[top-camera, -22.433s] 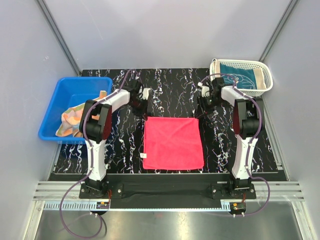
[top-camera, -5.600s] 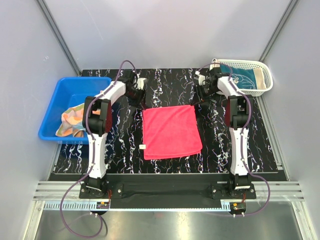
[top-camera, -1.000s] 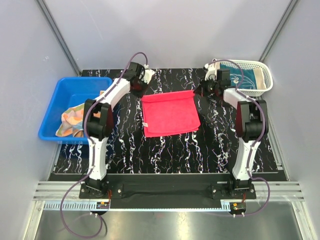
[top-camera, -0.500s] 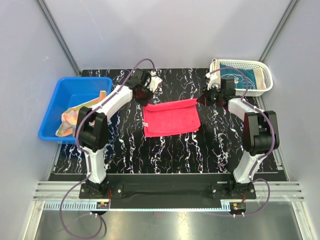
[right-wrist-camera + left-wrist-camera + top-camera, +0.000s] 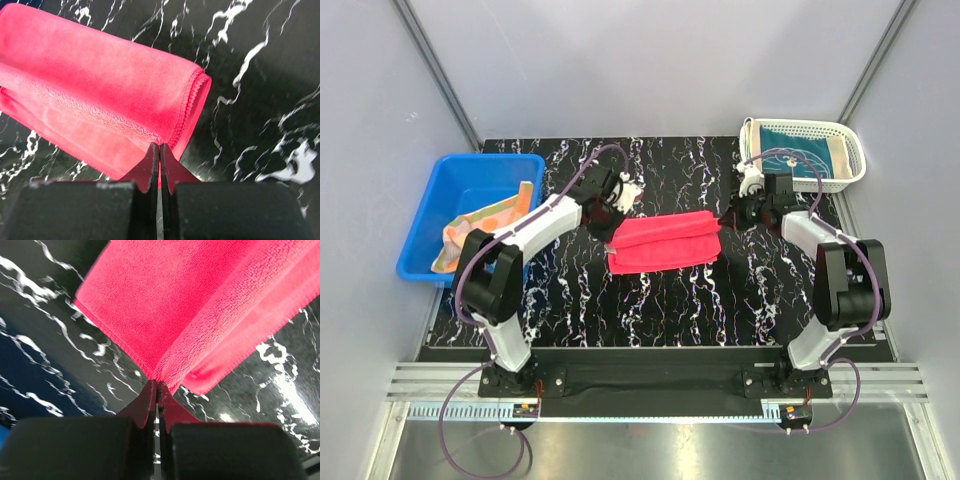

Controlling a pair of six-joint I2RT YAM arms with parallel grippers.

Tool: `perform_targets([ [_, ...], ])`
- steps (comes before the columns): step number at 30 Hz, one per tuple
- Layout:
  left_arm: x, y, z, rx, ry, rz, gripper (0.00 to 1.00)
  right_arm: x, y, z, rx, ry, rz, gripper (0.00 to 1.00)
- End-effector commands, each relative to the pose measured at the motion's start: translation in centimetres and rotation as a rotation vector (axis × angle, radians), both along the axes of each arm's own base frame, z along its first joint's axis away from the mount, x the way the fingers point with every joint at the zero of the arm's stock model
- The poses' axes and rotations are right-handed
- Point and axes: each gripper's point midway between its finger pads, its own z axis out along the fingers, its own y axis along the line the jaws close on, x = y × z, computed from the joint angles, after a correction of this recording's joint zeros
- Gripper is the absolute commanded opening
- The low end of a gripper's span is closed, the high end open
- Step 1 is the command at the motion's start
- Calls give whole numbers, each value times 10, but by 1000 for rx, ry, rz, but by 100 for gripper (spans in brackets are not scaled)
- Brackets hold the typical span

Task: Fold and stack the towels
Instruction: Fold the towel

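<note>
Between the arms, the pink-red towel (image 5: 665,243) spans left-to-right, its end corners clamped by the left gripper (image 5: 158,385) and right gripper (image 5: 160,146).

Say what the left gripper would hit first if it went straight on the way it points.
The towel: the left gripper is shut on its corner and the folds fill the line ahead. Past them, likely the table, though depth is unclear.

Left arm (image 5: 535,228) and right arm (image 5: 815,235) both reach out with elbows bent, forearms angling in toward each other. Left pincer (image 5: 157,387) and right pincer (image 5: 160,150) are clamped tight, each nipping an end of the towel (image 5: 665,240).
</note>
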Motion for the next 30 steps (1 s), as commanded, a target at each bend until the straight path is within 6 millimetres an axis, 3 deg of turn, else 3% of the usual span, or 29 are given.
perform_targets([
  [1,-11,-4,10,-32,-22,6,0,-10,-5,11,2,10,-52,0],
  [7,-33,-14,-3,-71,50,-14,1,-27,-6,2,27,97,-105,6],
  [12,-60,-21,-20,-105,174,-40,15,-46,-11,-20,-2,239,-132,24],
  [15,-74,-23,-16,-132,220,-49,26,-51,-11,-17,-4,311,-135,34],
  [21,-66,-26,14,-199,118,-6,39,-45,-4,9,66,367,-204,44],
  [23,-54,-23,18,-192,65,73,39,-42,0,14,100,374,-232,43],
  [26,-39,-17,8,-190,56,220,39,-35,2,13,129,395,-309,43],
  [30,-44,-30,-3,-284,119,272,36,-34,12,6,156,442,-313,41],
])
